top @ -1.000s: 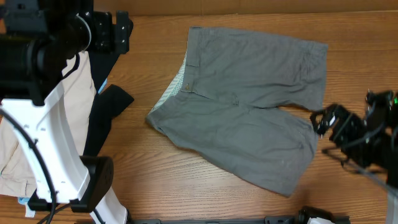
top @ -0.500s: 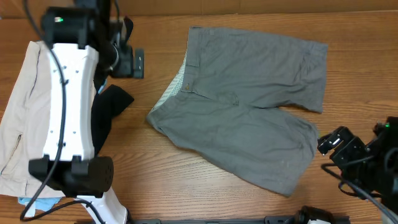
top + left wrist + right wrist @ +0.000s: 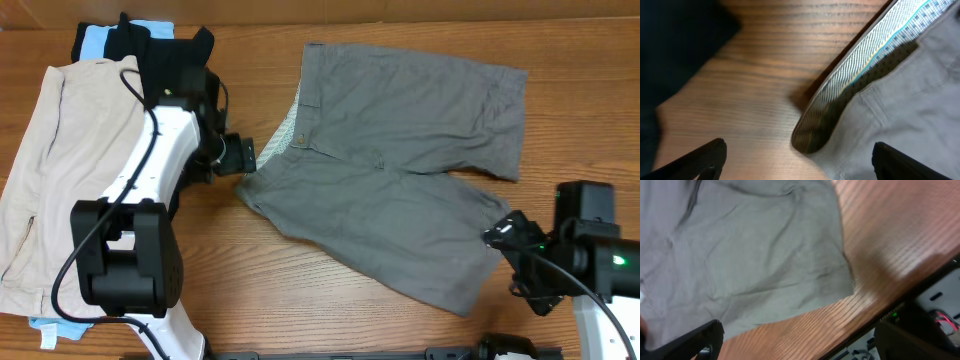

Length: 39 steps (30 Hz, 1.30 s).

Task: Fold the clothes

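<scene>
One pair of grey shorts (image 3: pixel 400 170) is spread flat mid-table with the waistband to the left and the legs to the right. The pale inside of the waistband (image 3: pixel 875 50) shows. My left gripper (image 3: pixel 244 160) hangs open at the waistband's lower left corner (image 3: pixel 810 135), which lies between its fingers (image 3: pixel 705 156) untouched. Open as well, my right gripper (image 3: pixel 497 236) hovers by the near leg's hem (image 3: pixel 790 280), over bare wood close to the table's front edge. Neither gripper (image 3: pixel 800 165) (image 3: pixel 800 347) holds anything.
Beige shorts (image 3: pixel 70 170) lie at the far left, with a black garment (image 3: pixel 170 55) and a light blue item (image 3: pixel 95 40) behind them. The left arm (image 3: pixel 150 170) reaches over that pile. The table's front edge (image 3: pixel 900 297) is on the near side of my right gripper.
The left arm swung from over the pile at the left down to the waistband corner. The right arm moved in toward the near leg's hem. The shorts have not moved.
</scene>
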{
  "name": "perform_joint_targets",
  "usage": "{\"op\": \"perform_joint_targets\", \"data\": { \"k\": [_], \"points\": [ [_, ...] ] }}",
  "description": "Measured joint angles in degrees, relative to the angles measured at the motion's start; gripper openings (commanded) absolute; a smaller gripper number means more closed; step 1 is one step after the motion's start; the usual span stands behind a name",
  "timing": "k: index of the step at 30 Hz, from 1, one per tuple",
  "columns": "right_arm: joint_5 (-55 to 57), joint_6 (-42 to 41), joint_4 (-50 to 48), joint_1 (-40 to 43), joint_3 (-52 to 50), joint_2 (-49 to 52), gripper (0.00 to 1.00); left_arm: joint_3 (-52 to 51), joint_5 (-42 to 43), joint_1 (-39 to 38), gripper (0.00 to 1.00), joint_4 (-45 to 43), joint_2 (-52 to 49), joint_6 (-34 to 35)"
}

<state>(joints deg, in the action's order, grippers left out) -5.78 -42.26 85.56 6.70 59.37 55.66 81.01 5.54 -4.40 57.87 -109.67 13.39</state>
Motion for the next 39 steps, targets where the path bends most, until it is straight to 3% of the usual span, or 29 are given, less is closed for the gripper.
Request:
{"op": "perform_joint_targets", "data": {
  "k": [3, 8, 10, 13, 14, 22, 28, 33, 39],
  "points": [
    [-0.28, -0.72, -2.89, -3.80, -0.11, 1.70, 1.00, -3.93, 0.59, -1.31, 0.91, -5.46, 0.00, -0.24],
    [-0.44, -1.29, -6.29, -9.86, -0.15, 5.46, 1.00, -6.19, 2.08, -4.55, 0.77, -10.69, 0.00, -6.27],
    [-0.46, -1.46, -7.41, -11.87, -0.15, 7.04, 1.00, -6.60, 2.19, -5.92, 0.58, -10.95, 0.00, -8.46],
    [-0.48, -1.79, -8.55, -13.75, -0.15, 9.07, 1.00, -7.72, 1.66, -7.41, 0.08, -10.67, 0.00, -10.60],
    [-0.66, -1.92, -8.90, -14.14, -0.15, 9.75, 1.00, -8.20, 1.31, -7.74, 0.04, -10.40, 0.02, -10.58],
    [-0.85, -2.36, -10.97, -14.34, -0.15, 11.26, 1.00, -11.04, 0.39, -5.66, 0.04, -4.24, 0.02, -2.62],
    [-0.85, -2.49, -12.07, -14.34, -0.15, 11.26, 1.00, -14.91, 4.68, 1.70, 0.04, -4.20, 0.52, 2.45],
    [-0.81, -2.51, -12.39, -14.34, -0.15, 11.67, 1.00, -17.14, 11.39, 6.60, 0.04, -6.40, 1.18, 3.02],
    [-1.07, -2.71, -13.92, -14.34, -0.15, 12.24, 1.00, -17.84, 12.00, 6.19, 0.04, -7.87, 1.81, 2.21]
  ]
}}
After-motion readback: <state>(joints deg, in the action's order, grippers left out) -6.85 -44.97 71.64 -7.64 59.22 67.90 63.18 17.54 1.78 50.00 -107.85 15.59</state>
